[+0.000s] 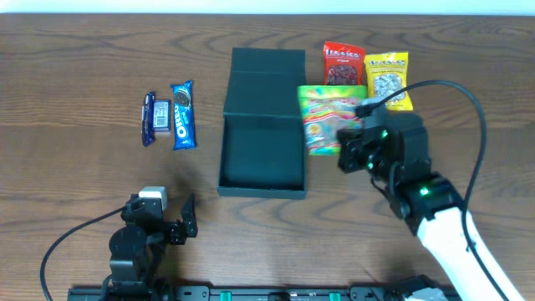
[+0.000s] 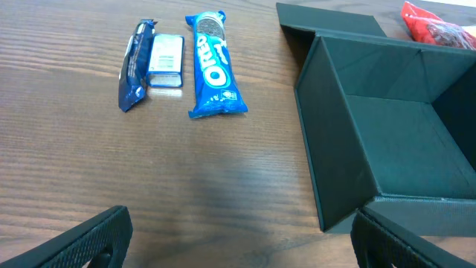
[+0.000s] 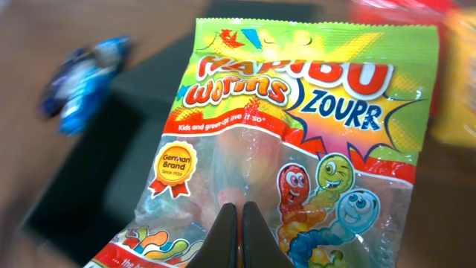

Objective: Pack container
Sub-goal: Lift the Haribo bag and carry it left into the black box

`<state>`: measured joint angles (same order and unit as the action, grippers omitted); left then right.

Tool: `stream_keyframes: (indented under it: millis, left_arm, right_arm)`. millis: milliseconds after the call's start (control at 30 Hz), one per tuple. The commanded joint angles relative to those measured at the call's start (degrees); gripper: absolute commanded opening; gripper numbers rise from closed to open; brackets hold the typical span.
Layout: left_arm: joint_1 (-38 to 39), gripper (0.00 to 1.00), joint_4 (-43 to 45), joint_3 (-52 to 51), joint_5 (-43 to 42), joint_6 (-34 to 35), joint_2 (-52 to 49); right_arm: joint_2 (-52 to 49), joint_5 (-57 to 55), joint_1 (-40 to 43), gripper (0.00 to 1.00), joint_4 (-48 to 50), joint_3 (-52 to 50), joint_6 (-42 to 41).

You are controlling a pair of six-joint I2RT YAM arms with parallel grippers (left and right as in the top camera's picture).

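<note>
The dark teal container (image 1: 262,159) sits open in the middle of the tabletop (image 1: 84,67), its flap lid laid back on the far side. The left wrist view cuts off its right part. The right tool (image 3: 238,227) is clenched on the near edge of a gummy worm bag (image 1: 330,117) that overlaps the container's right rim. The bag's bottom runs out of the wrist frame, and everything behind it is blurred. The left tool (image 1: 174,224) is released at near left, and only its fingertips (image 2: 82,242) show in its own view.
</note>
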<state>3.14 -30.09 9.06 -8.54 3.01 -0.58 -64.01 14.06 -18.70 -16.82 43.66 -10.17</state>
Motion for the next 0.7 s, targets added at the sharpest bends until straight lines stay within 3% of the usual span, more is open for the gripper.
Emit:
stream_keyframes:
  millis: [0,300,667]
  left_arm:
    - [-0.2,0.95,0.1,-0.8,0.6,0.4,0.4]
    - [-0.2,0.95,0.1,-0.8,0.6,0.4,0.4]
    - [-0.2,0.95,0.1,-0.8,0.6,0.4,0.4]
  right_arm:
    - [2.0,6.1,-5.0,0.02,0.8,0.3,9.8]
    - [1.1,16.5,-12.7,0.01,1.3,0.3,34.7]
    - [-7.9,25.0,-12.8,0.01,9.2,0.3,44.3]
